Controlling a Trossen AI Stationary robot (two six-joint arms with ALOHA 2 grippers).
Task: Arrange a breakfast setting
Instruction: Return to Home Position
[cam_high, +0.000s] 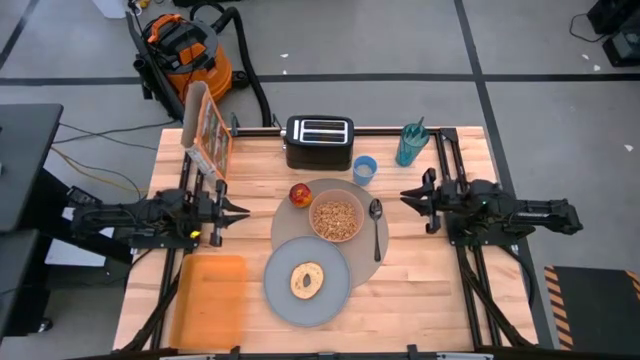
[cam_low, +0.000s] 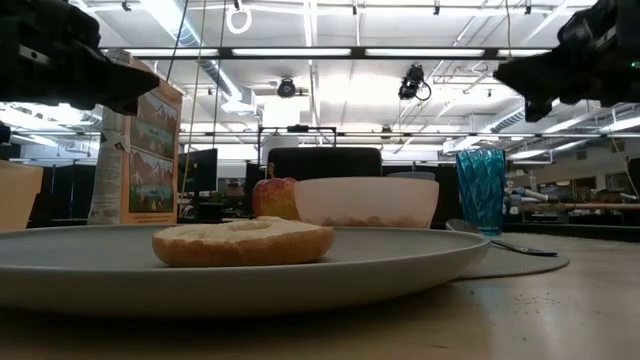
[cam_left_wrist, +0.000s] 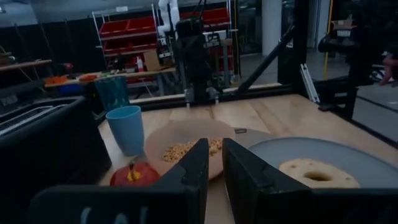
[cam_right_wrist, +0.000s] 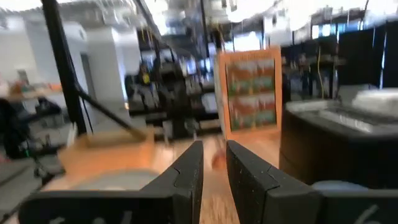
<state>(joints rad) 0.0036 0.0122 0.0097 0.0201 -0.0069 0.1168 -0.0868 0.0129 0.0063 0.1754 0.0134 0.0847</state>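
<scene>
A taupe mat (cam_high: 362, 264) lies mid-table. On it stand a pink bowl (cam_high: 315, 208) of cereal, a red apple (cam_high: 299, 194) and a dark spoon (cam_high: 376, 228). A grey plate (cam_high: 280, 264) overlaps the mat's near edge and carries a bagel (cam_high: 306, 280). A small blue cup (cam_high: 365, 169) stands at the mat's far edge. My left gripper (cam_high: 240, 211) hovers to the left of the apple, slightly open and empty, and also shows in the left wrist view (cam_left_wrist: 215, 149). My right gripper (cam_high: 408, 196) hovers to the right of the spoon, slightly open and empty, and also shows in the right wrist view (cam_right_wrist: 214, 152).
A black toaster (cam_high: 319, 141) stands at the far edge, with a teal glass (cam_high: 412, 145) to its right. A cereal box (cam_high: 207, 128) stands upright at the far left. An orange bin stands at the near left. Bare wood shows at the near right.
</scene>
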